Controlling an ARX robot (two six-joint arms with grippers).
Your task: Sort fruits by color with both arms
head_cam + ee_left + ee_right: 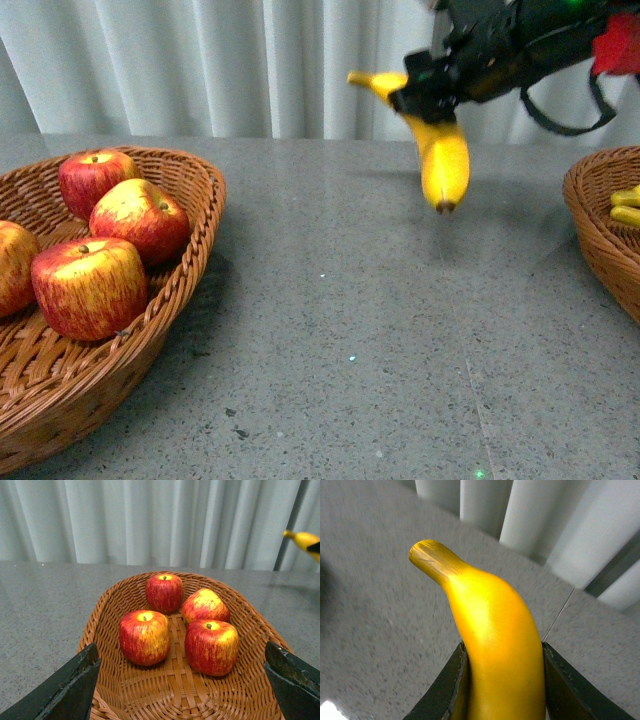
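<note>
Yellow banana [440,150] is what you see pinched in the right gripper [432,88], fingers [449,687] pressed on both sides of it, hanging in the air above the grey counter [350,320] between the 2 baskets. Its brown tip points down. Left wicker basket [190,250] holds 4 red apples [145,636], sitting close together. Left gripper [182,682] hovers over that basket, fingers [67,687] spread wide, holding nothing. Right wicker basket [590,225] shows more yellow fruit [627,205] at your frame edge, mostly cut off.
</note>
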